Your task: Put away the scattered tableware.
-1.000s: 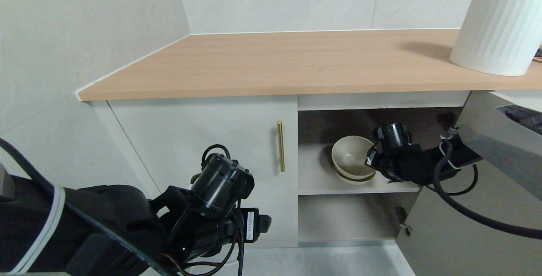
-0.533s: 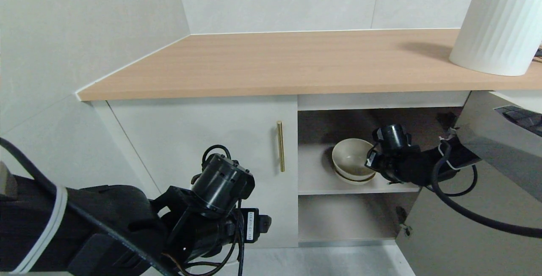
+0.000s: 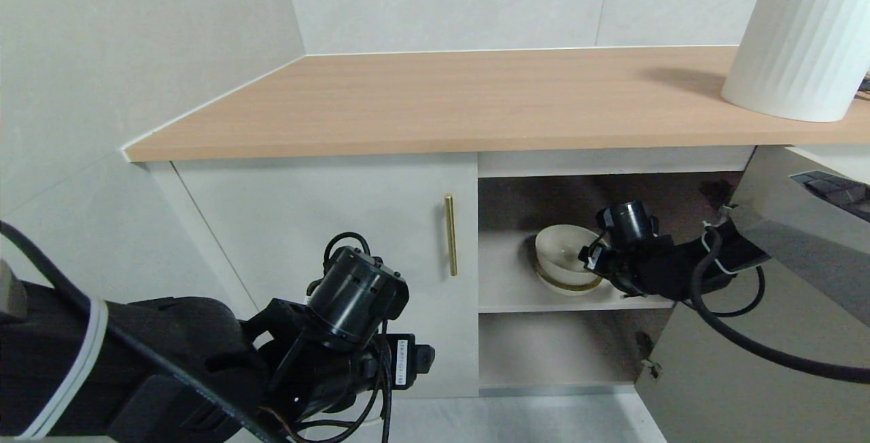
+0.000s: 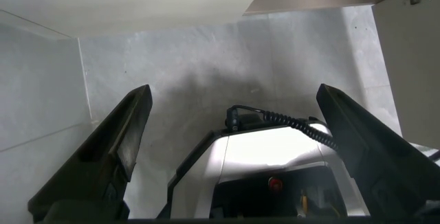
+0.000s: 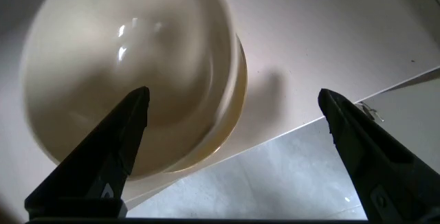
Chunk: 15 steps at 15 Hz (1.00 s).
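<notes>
1. Left gripper [image 4: 234, 95]: low, in front of the cabinet's closed side and pointing down at the pale grey floor [image 4: 206, 66]. The black fingers [image 4: 127, 138] are spread wide with nothing between them.
2. Closed pale grey cabinet door [image 3: 326, 225], carrying a slim upright brass bar handle [image 3: 450, 234] at its right edge.
3. Swung-out grey cabinet door [image 3: 747, 375] at the right, leaving the right compartment open.
4. Right gripper [image 5: 234, 95]: inside the open compartment, over the middle shelf [image 3: 506, 283]. The fingers are spread wide and grip nothing. One finger [image 5: 117, 148] overlaps the bowl's edge in the wrist view; cannot tell whether it touches.
5. Cream round ceramic bowl [image 3: 563, 256]: on the middle shelf, nested in a second cream bowl with a yellowish rim [image 3: 569, 286], just beside the right gripper on its left. The upper bowl sits slightly tilted in the lower one.
6. Lower shelf [image 3: 544, 355] sits below, inside the same compartment.
7. Light wood countertop [image 3: 462, 96] spans the cabinet top.
8. Tall white ribbed cylindrical container [image 3: 802, 35] stands on the countertop's far right end.
9. Pale tiled wall [image 3: 442, 1] behind and to the left.
</notes>
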### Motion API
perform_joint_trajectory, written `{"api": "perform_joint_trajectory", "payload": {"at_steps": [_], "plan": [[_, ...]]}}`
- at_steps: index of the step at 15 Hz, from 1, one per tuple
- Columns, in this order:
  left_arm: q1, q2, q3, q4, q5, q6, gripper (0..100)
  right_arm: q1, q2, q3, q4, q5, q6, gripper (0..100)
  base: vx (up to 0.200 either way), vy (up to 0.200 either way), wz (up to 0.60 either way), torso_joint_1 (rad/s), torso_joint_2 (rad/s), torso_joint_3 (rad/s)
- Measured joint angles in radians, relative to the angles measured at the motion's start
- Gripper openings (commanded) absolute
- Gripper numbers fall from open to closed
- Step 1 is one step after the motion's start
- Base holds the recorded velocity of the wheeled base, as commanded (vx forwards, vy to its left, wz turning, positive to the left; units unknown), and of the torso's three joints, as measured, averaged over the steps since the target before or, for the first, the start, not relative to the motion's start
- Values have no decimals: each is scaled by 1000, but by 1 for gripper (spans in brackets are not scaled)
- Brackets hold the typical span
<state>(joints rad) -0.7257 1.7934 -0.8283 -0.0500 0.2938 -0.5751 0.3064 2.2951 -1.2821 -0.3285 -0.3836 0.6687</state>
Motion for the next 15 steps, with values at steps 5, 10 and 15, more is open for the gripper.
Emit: {"api": "perform_joint_trajectory", "payload": {"at_steps": [5, 10, 15], "plan": [[1, 0, 0, 1, 0, 0, 100, 0, -10, 3, 5, 1, 0, 100, 0, 0, 0, 0, 0, 0], [21, -16, 0, 3, 0, 5, 100, 49, -91, 78, 9, 53, -18, 100, 0, 0, 0, 0, 0, 0], [64, -100, 4, 29, -1, 40, 100, 157, -282, 221, 127, 179, -112, 100, 0, 0, 0, 0, 0, 0]]}}
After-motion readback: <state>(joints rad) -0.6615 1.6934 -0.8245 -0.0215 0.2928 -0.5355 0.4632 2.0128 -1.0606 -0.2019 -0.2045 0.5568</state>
